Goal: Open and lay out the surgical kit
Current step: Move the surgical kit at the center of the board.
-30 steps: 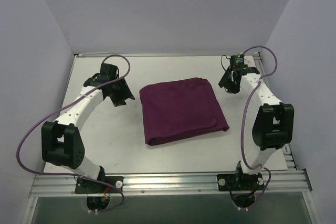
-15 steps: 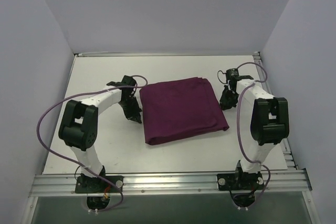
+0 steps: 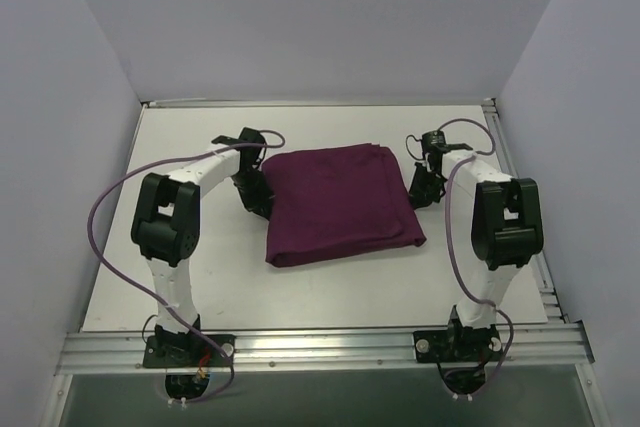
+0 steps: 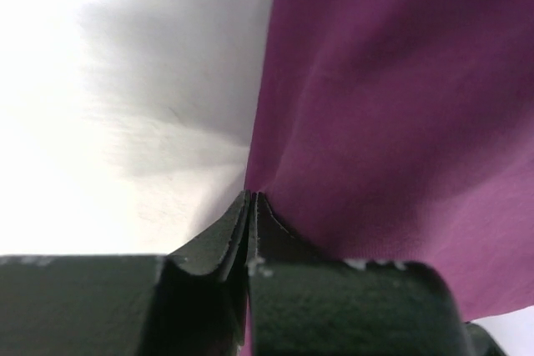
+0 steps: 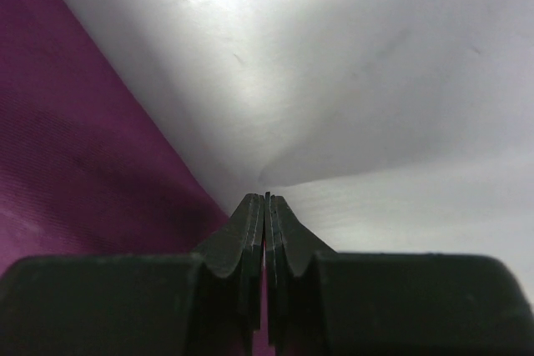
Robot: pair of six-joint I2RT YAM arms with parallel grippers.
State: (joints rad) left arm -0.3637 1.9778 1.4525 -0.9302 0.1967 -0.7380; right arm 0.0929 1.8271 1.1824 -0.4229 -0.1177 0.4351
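Barely begun — cloth wrap (image 3: 340,205) folded shut (contents hidden), left end effector (image 4: 250,200) and right end effector (image 5: 265,199) clamped on its edges.

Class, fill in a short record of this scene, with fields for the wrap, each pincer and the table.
Wrap: purple cloth wrap, still folded shut, lying flat mid-table
Left pincer: closed on the wrap's left edge
Right pincer: closed on the wrap's right edge
Tray and instruments: not visible
Table: white

White arms (image 3: 205,173) with black joints (image 3: 168,219) and purple cables (image 3: 92,215)
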